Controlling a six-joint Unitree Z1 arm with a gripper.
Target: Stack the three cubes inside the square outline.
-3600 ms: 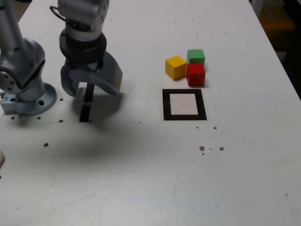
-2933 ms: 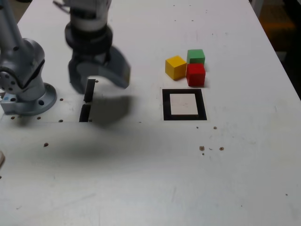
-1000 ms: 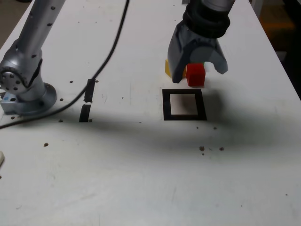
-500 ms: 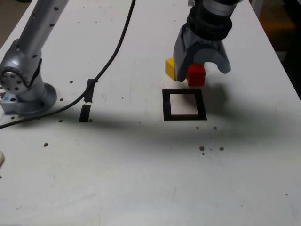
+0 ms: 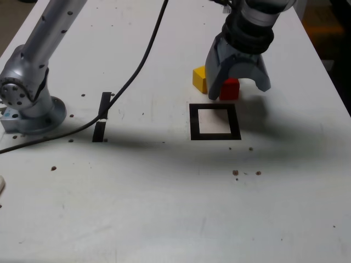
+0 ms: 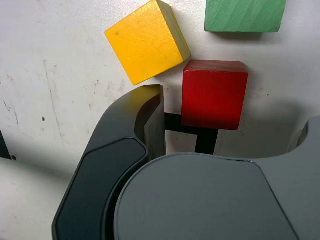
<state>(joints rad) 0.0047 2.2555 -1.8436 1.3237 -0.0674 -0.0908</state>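
My gripper (image 5: 239,87) is open and hangs low over the cluster of cubes, just behind the square outline (image 5: 215,136). The red cube (image 5: 230,89) sits between the two fingers, untouched as far as I can see. The yellow cube (image 5: 198,79) pokes out on the exterior view's left of the gripper. The green cube is hidden behind the gripper in the exterior view. In the wrist view the red cube (image 6: 214,94) lies between the dark fingers (image 6: 149,117), with the yellow cube (image 6: 146,40) and the green cube (image 6: 245,14) beyond it. All three rest on the table.
The arm's base (image 5: 27,107) stands at the exterior view's left, and its black cable (image 5: 137,68) trails across the table. Two short black tape strips (image 5: 105,104) lie near the base. The table's edge (image 5: 334,82) runs close on the exterior view's right.
The open gripper has swung from beside the base across to the cubes. Over the last second it has moved only slightly around the red cube. The cubes have not moved.
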